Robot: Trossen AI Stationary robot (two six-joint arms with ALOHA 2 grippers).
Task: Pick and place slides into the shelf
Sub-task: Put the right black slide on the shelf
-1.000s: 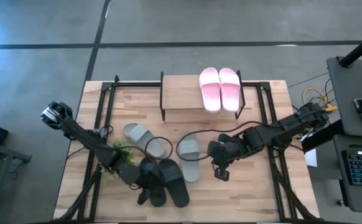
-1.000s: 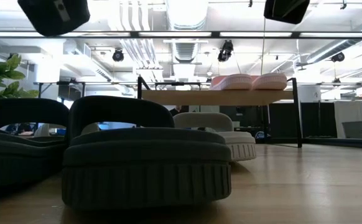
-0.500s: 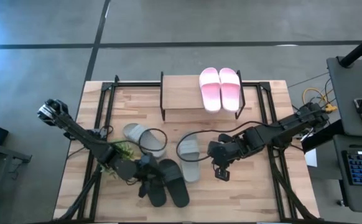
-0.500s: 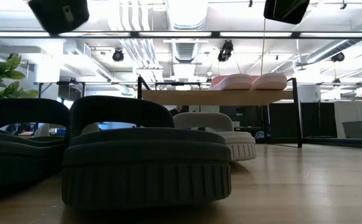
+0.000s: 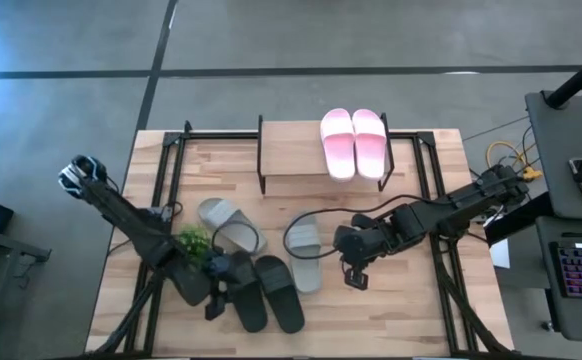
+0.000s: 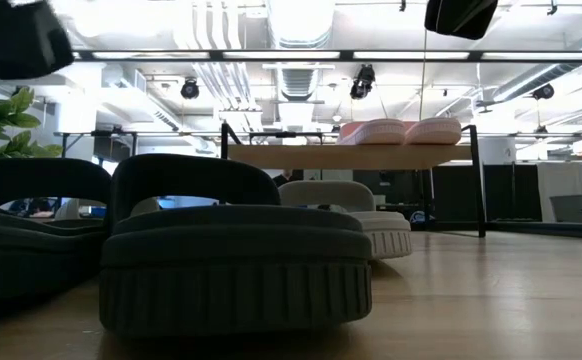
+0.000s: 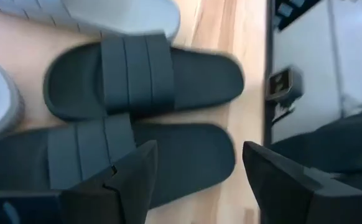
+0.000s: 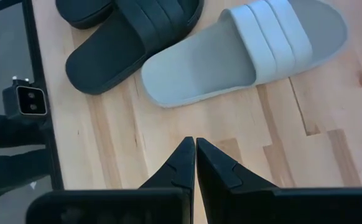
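The shelf (image 5: pixel 301 160) stands at the table's far middle, and the pink slides (image 5: pixel 353 140) lie sole-down on its top board. Two black slides (image 5: pixel 269 292) lie side by side, soles down, near the table's front. One grey slide (image 5: pixel 226 222) lies behind them and another (image 5: pixel 304 250) to their right. My left gripper (image 7: pixel 196 180) hovers open just left of the black slides (image 7: pixel 137 112), above them and touching nothing. My right gripper (image 8: pixel 195 163) hangs shut over bare wood to the right of the grey slide (image 8: pixel 249 50).
A small green plant (image 5: pixel 193 242) sits beside my left arm. A black cable (image 5: pixel 316 232) loops over the table between the grey slides. Black frame rails (image 5: pixel 171 180) run along both sides of the table. Bare wood lies at the front right.
My left gripper has drawn back from over the black slides toward the table's left edge and has tipped up, pointing less steeply down. It stays open. The slides have not moved.
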